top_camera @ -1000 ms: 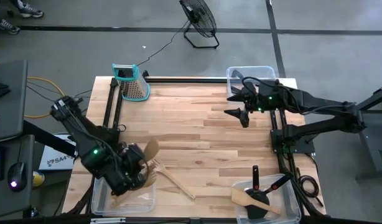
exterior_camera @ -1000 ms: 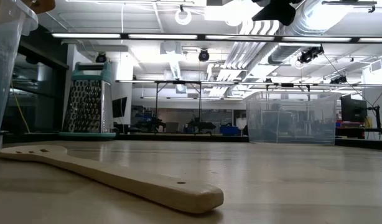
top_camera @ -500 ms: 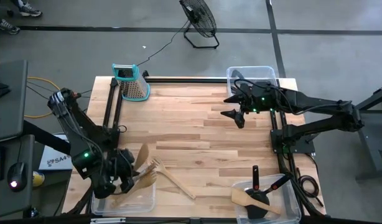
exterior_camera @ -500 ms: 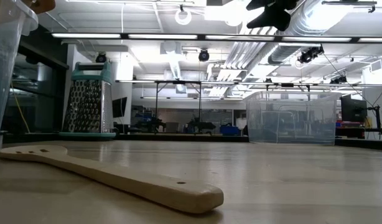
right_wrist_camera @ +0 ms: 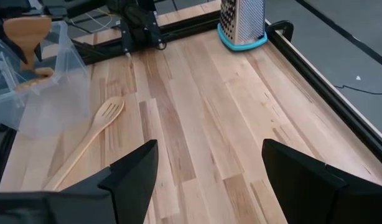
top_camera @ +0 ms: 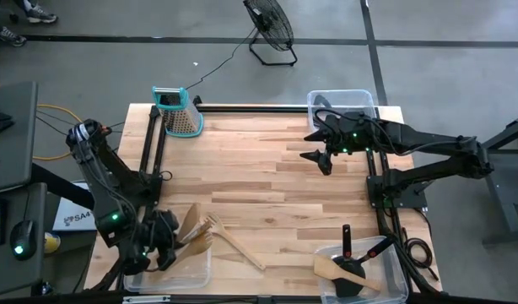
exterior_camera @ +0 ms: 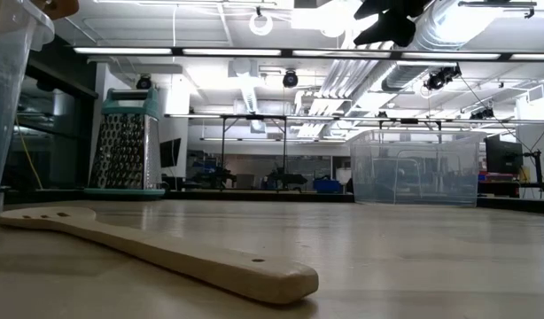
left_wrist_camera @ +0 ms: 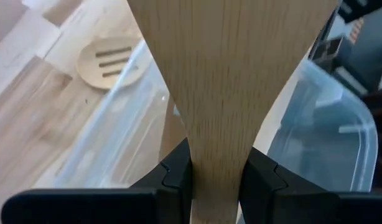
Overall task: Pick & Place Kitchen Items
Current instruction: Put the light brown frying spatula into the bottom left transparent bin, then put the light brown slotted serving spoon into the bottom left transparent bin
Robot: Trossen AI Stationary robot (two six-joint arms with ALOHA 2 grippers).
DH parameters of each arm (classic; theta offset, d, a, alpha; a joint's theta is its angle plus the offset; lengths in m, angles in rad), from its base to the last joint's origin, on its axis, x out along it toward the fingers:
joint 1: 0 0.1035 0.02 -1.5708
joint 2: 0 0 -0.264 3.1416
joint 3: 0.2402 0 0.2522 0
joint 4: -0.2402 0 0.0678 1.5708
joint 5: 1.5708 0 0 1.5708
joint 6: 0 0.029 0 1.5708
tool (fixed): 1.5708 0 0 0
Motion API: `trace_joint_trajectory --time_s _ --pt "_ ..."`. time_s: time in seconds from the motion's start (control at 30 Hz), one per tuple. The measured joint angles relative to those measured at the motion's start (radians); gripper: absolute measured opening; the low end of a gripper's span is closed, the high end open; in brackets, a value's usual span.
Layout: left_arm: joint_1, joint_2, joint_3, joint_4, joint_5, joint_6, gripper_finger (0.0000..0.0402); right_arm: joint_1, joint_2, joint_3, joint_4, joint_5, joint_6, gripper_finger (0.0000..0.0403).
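Note:
My left gripper [top_camera: 164,245] hangs over the clear bin [top_camera: 191,272] at the table's near left corner. It is shut on a pale wooden spatula [top_camera: 190,222], whose broad blade [left_wrist_camera: 231,62] sticks out past the fingers. A wooden slotted turner [top_camera: 234,243] lies flat on the table beside that bin and fills the low view's foreground [exterior_camera: 166,252]. My right gripper [top_camera: 318,158] hovers open above the far right of the table, holding nothing; its fingers [right_wrist_camera: 132,177] stand wide apart. My left gripper pinches the spatula's narrow neck [left_wrist_camera: 216,177], just below where the blade widens, between its two fingers. The fingers slant down from the table's left, across the handle. The spatula is lifted clear, its blade pointing up and away from the gripper; the handle behind the fingers is hidden.
A metal grater with a teal top [top_camera: 180,114] stands at the far left. One clear bin [top_camera: 339,103] sits at the far right, and another [top_camera: 390,283] at the near right holds wooden and black utensils. Bare tabletop lies in the middle [top_camera: 267,181].
My left gripper has sunk and swung toward the table's near left corner, carrying the spatula lower over the near-left bin; the blade now points more toward the table's far side. The turner has not moved.

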Motion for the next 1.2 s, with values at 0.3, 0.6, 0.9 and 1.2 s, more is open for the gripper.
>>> trace_joint_trajectory --time_s 0.3,0.6,0.9,1.2 --pt "0.002 0.0 0.0 -0.062 0.034 0.064 0.0083 0.0 0.007 0.0 0.0 0.002 0.022 0.0278" --pt "0.001 0.017 0.0 -0.117 0.039 0.082 0.0131 0.0 0.007 0.0 -0.001 0.002 0.04 0.0278" --pt "0.001 0.013 0.0 -0.101 0.056 0.079 0.0154 0.0 0.007 0.0 -0.001 -0.005 0.078 0.0278" --pt "0.002 -0.098 0.0 -0.054 0.032 0.027 0.0156 0.003 0.007 0.0 -0.002 -0.004 0.106 0.0278"
